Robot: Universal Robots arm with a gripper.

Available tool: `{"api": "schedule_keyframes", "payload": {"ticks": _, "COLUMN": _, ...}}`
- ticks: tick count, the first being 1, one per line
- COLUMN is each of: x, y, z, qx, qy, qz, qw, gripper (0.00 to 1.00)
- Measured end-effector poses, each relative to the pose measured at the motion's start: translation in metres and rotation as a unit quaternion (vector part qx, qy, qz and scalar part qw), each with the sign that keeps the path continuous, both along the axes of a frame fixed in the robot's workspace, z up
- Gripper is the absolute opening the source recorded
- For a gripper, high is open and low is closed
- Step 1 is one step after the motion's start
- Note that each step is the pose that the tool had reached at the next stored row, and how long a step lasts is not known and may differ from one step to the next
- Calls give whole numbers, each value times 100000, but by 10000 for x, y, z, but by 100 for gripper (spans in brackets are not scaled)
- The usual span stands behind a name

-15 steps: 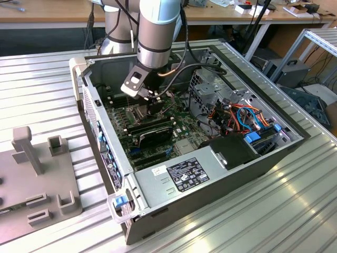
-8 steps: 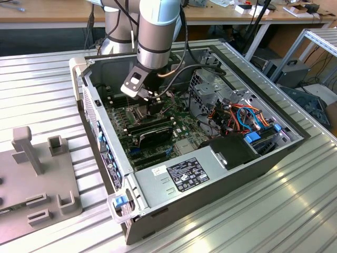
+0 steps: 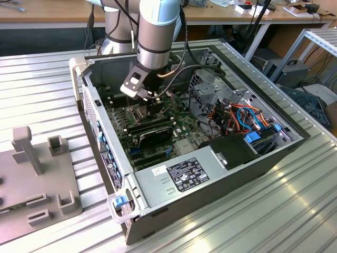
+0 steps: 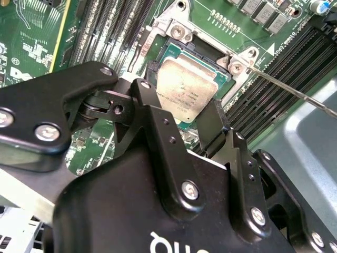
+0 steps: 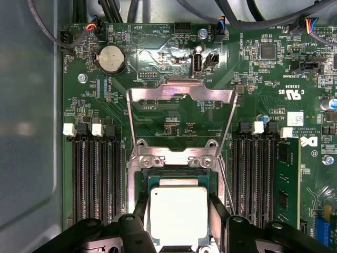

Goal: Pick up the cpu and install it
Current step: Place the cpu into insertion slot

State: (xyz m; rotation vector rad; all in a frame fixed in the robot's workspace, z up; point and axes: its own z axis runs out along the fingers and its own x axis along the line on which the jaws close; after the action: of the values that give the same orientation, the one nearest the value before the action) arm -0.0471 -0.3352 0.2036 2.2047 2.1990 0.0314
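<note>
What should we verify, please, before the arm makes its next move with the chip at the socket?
1. Hinged frame swung up off the socket: ok.
2. Chip over the socket, between the jaws: ok.
3. Jaws closed on two opposite edges of the chip: ok.
4. Chip edges square with the socket, in the first wrist view: ok.
5. Chip lying fully flat in the socket: cannot tell.
6. Thin lever standing off to the side of the chip: ok.
</note>
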Motion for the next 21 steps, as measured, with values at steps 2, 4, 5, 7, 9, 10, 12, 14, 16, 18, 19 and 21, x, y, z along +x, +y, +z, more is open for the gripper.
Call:
{"api": "schedule_keyframes", "payload": {"ticks": 2, "x": 0, "y": 4, "z": 1, "qx": -12, "qy": 5, "qz": 14, "qw": 100000, "gripper": 55}}
{"api": "schedule_keyframes", "payload": {"ticks": 4, "x": 0, "y": 6, "z": -1, "qx": -10, "qy": 9, "qz": 10, "qw": 100000, "gripper": 55}}
{"api": "schedule_keyframes", "payload": {"ticks": 5, "x": 0, "y": 6, "z": -2, "qx": -13, "qy": 8, "qz": 11, "qw": 100000, "gripper": 55}}
{"api": "schedule_keyframes", "payload": {"ticks": 7, "x": 0, "y": 6, "z": -4, "qx": -12, "qy": 9, "qz": 4, "qw": 100000, "gripper": 55}}
{"api": "schedule_keyframes", "payload": {"ticks": 9, "x": 2, "y": 6, "z": -8, "qx": -9, "qy": 5, "qz": 2, "qw": 100000, "gripper": 55}}
{"api": "schedule_keyframes", "payload": {"ticks": 10, "x": 3, "y": 6, "z": -9, "qx": -8, "qy": 8, "qz": 10, "qw": 100000, "gripper": 55}}
{"api": "schedule_keyframes", "payload": {"ticks": 12, "x": 6, "y": 6, "z": -11, "qx": -16, "qy": 11, "qz": 7, "qw": 100000, "gripper": 55}}
{"api": "schedule_keyframes", "payload": {"ticks": 14, "x": 7, "y": 6, "z": -13, "qx": -10, "qy": 7, "qz": 9, "qw": 100000, "gripper": 55}}
{"api": "schedule_keyframes", "payload": {"ticks": 16, "x": 10, "y": 6, "z": -14, "qx": -10, "qy": 7, "qz": 17, "qw": 100000, "gripper": 55}}
{"api": "schedule_keyframes", "payload": {"ticks": 18, "x": 14, "y": 6, "z": -15, "qx": -10, "qy": 7, "qz": 15, "qw": 100000, "gripper": 55}}
{"api": "schedule_keyframes", "payload": {"ticks": 19, "x": 14, "y": 6, "z": -15, "qx": -12, "qy": 10, "qz": 6, "qw": 100000, "gripper": 55}}
{"api": "schedule_keyframes", "payload": {"ticks": 21, "x": 14, "y": 6, "z": -16, "qx": -10, "qy": 8, "qz": 3, "qw": 100000, "gripper": 55}}
